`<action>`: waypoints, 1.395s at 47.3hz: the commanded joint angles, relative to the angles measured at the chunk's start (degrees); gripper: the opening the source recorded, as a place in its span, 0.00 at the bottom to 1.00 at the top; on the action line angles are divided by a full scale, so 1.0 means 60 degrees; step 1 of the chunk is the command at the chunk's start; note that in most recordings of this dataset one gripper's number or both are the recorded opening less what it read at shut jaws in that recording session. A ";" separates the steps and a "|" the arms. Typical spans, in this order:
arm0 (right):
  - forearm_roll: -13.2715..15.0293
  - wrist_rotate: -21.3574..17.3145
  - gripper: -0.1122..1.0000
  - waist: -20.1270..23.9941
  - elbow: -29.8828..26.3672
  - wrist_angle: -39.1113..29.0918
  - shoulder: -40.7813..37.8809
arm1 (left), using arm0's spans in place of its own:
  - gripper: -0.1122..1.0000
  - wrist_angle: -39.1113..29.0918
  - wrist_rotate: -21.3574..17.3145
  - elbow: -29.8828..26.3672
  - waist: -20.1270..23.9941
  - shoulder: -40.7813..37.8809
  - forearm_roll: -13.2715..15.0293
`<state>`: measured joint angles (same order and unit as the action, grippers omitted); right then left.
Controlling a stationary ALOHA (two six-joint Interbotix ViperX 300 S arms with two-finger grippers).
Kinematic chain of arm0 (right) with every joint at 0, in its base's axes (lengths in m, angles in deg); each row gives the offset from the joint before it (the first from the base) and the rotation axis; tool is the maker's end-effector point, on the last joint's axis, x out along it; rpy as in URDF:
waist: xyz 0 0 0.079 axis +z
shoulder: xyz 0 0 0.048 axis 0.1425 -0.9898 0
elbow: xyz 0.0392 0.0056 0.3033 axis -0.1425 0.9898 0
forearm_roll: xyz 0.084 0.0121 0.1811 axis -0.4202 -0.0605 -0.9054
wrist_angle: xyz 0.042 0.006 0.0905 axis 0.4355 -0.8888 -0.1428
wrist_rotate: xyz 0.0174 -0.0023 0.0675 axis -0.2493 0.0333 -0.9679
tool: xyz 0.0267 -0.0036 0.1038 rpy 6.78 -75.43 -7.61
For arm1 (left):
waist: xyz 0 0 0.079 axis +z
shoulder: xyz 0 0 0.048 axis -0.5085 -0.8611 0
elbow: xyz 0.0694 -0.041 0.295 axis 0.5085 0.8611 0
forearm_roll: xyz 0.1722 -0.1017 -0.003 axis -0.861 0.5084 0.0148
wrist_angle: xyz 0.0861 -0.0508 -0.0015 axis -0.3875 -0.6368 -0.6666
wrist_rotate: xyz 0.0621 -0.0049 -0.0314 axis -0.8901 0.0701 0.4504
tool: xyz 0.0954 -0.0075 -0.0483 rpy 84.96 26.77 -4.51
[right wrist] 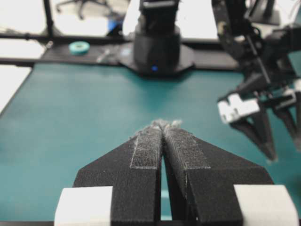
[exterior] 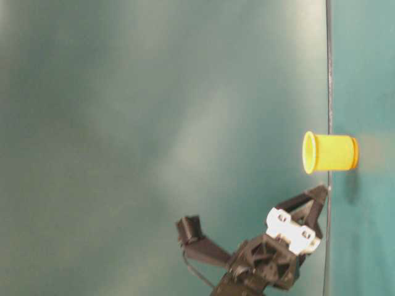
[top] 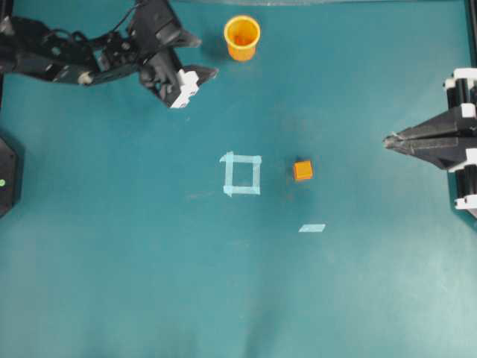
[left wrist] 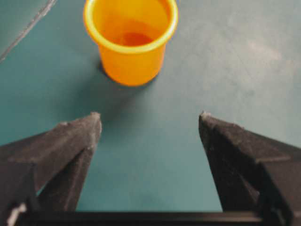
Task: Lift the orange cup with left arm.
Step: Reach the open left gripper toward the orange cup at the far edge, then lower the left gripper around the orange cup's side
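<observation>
The orange cup (top: pixel 242 37) stands upright on the teal table near the far edge, rim up and with nothing in it. My left gripper (top: pixel 203 56) hangs just left of it, open, fingers pointing toward it with a gap between tips and cup. In the left wrist view the cup (left wrist: pixel 129 42) sits ahead and slightly left of centre, beyond the spread fingers of the left gripper (left wrist: pixel 149 117), with only bare table between them. The table-level view shows the cup (exterior: pixel 330 152) apart from the arm. My right gripper (top: pixel 389 140) rests shut at the right edge, and it (right wrist: pixel 162 126) holds nothing.
A small orange cube (top: pixel 302 170) lies right of a light-blue tape square (top: pixel 242 174) in mid-table. A short tape strip (top: pixel 312 228) lies nearer the front. The table's back edge runs close behind the cup.
</observation>
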<state>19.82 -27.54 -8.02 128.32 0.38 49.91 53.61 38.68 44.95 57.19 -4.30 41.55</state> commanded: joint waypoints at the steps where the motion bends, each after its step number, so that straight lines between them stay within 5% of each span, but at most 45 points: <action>1: 0.0015 0.0015 0.10 0.0015 -0.0308 0.0044 -0.0029 | 0.83 0.0015 0.0000 -0.0439 0.0044 -0.0146 0.0015; 66: 0.0015 0.0029 0.10 0.0015 -0.0264 0.0073 -0.0322 | 0.83 -0.3003 0.1421 -0.3193 0.0234 -0.1699 0.0000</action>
<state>19.82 -27.45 -8.02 128.32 0.47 48.15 36.04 46.68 27.72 58.16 -15.38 41.55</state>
